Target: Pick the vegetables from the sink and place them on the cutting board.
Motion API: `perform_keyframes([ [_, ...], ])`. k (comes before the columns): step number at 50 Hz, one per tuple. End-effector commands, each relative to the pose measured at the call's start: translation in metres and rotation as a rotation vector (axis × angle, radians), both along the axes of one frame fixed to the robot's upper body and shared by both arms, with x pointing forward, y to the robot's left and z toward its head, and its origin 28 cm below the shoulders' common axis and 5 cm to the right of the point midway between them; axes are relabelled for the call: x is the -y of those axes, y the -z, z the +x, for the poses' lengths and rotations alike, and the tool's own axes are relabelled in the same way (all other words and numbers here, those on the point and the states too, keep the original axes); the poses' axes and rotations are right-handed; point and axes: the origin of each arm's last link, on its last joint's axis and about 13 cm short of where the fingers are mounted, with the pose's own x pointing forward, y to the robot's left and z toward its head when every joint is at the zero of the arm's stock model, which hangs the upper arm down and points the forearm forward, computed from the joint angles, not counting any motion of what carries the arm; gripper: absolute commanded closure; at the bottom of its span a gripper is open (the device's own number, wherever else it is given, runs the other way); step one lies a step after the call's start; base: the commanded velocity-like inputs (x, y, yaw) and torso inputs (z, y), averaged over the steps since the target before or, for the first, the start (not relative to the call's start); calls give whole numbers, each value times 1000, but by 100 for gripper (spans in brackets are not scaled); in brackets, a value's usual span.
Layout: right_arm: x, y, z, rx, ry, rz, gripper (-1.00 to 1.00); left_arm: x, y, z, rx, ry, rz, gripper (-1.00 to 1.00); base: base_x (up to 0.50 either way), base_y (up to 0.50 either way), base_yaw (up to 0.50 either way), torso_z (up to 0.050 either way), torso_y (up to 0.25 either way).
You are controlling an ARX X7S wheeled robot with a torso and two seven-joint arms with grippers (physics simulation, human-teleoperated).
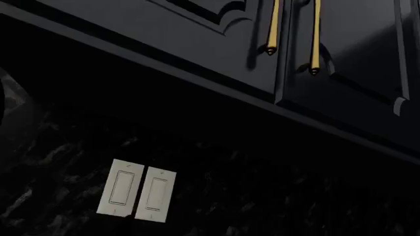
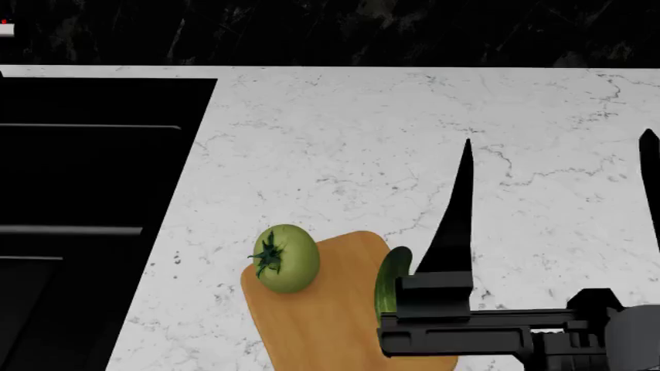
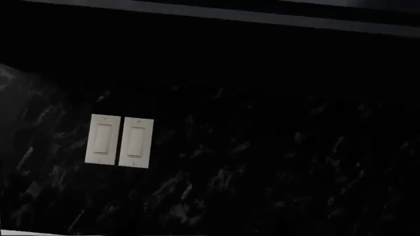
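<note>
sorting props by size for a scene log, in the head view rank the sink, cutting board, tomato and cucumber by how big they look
1. sink
2. cutting board
3. tomato
4. cucumber, unsure: the right hand partly hides it

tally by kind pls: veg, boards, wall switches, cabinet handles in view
Vegetables: 2, the tomato and the cucumber, both on the board
Cutting boards: 1, the cutting board
Wall switches: 2, the light switches
Cabinet handles: 2, the brass handles
Total: 7
</note>
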Motion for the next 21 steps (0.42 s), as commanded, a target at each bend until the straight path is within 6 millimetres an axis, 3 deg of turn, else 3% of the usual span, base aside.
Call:
perform_keyframes([
  [1,1,-5,-16,95,32,51,-100,-7,-7,-23,42,27,-88,-100,0,0,0,0,0],
  [17,4,-9,-27,204,24,93,-100,-14,-15,-43,115,42,-147,-100,0,0,0,0,0],
  [21,4,-18,-33,277,10,108,-100,-16,-16,-47,128,38,-156,-100,0,0,0,0,0],
])
